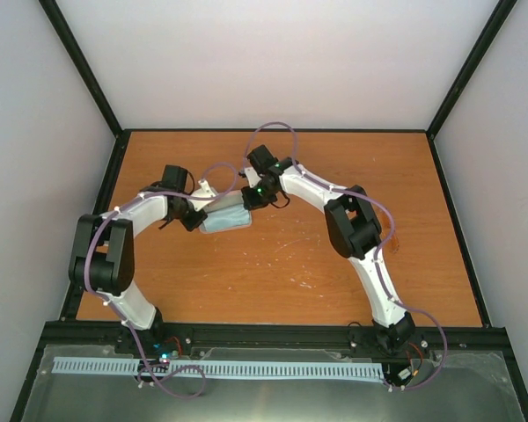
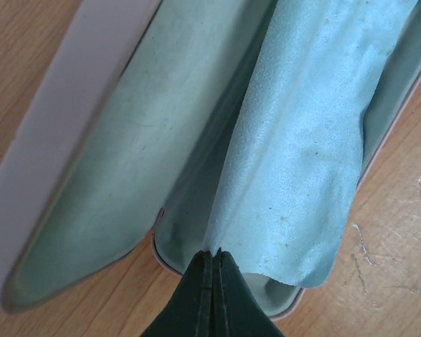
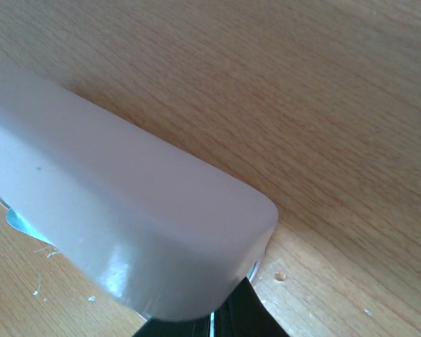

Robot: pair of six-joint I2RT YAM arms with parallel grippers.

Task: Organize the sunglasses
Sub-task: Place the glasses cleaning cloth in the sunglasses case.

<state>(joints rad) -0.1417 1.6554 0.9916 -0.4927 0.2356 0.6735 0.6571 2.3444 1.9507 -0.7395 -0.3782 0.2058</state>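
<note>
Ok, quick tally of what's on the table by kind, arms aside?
pink case: 1, lying open
light blue cloth: 1, draped into the case
sunglasses: 0 in view; they may be hidden under the cloth
Total: 2 things visible
</note>
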